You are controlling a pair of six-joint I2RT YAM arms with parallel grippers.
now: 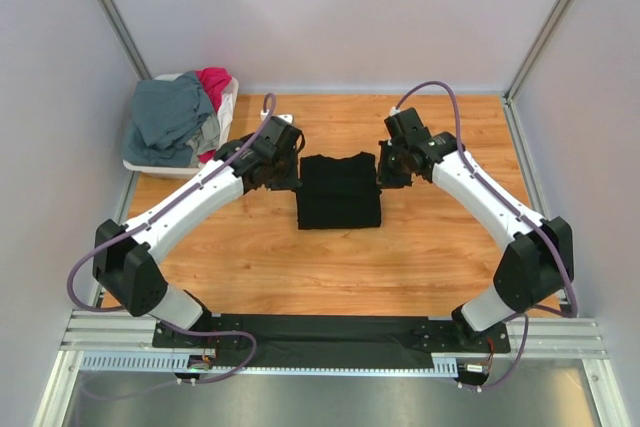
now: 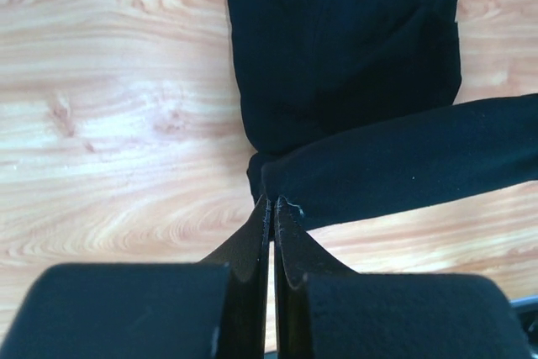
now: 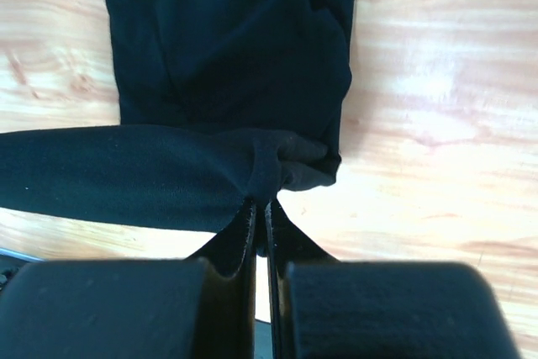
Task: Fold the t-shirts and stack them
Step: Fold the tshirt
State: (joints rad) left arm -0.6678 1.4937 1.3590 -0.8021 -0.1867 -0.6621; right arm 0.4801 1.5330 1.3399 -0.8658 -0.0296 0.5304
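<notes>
A black t-shirt [image 1: 340, 192] lies partly folded in the middle of the wooden table. My left gripper [image 1: 283, 169] is at its left side and my right gripper [image 1: 385, 169] at its right side. In the left wrist view the left gripper [image 2: 273, 203] is shut on a corner of the black t-shirt [image 2: 345, 56]. A band of cloth stretches away to the right. In the right wrist view the right gripper [image 3: 261, 203] is shut on the bunched corner of the black t-shirt [image 3: 227, 48]. A grey-blue t-shirt [image 1: 170, 117] and a magenta-red t-shirt [image 1: 213, 82] lie in the basket.
A white plastic basket [image 1: 140, 162] stands at the back left corner, against the wall. Grey walls with metal posts close in the table on three sides. A black mounting rail [image 1: 330, 332] runs along the near edge.
</notes>
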